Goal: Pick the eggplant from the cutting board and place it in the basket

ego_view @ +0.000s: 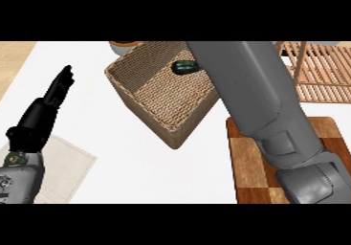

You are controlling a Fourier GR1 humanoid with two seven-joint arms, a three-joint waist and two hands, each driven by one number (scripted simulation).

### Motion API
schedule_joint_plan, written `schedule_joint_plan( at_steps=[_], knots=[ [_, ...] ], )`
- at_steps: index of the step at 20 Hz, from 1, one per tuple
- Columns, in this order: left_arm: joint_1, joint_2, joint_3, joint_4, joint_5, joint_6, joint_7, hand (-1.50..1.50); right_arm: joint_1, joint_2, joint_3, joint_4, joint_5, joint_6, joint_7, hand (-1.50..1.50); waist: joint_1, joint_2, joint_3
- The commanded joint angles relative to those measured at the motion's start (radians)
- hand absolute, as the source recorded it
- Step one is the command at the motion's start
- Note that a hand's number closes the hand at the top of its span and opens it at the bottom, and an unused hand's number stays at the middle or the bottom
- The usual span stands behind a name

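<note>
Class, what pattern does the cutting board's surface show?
A checkered pattern of light and dark brown wood squares on the cutting board, seen in the head view.

I look steeply down on a white counter top [170, 167] that fills most of my view. Along the far left runs a strip of light wood [10, 62], a paler tan than the rest, touching the counter's edge. At the upper right lies a slatted wooden rack [326, 72], its thin bars running side by side with gaps between them. Near the lower left a pale beige cloth mat [68, 167] rests flat on the counter, set at an angle. At the top edge, an orange-brown rounded rim [125, 44] peeks in. The light is even and soft.
</note>
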Motion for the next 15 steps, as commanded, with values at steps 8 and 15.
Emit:
schedule_joint_plan(
  at_steps=[8, 15],
  knots=[
    [-0.012, 0.003, 0.014, -0.018, 0.017, -0.012, 0.037, 0.0, 0.07, -0.044, -0.11, -0.198, 0.098, -0.464, 0.074, -1.5, -0.015, -0.006, 0.001],
    [0.028, 0.022, 0.044, 0.022, 0.007, -0.011, -0.036, 0.0, 0.259, -0.158, -0.168, -0.47, 0.131, -0.461, 0.1, -1.5, -0.042, -0.011, 0.001]
  ],
)
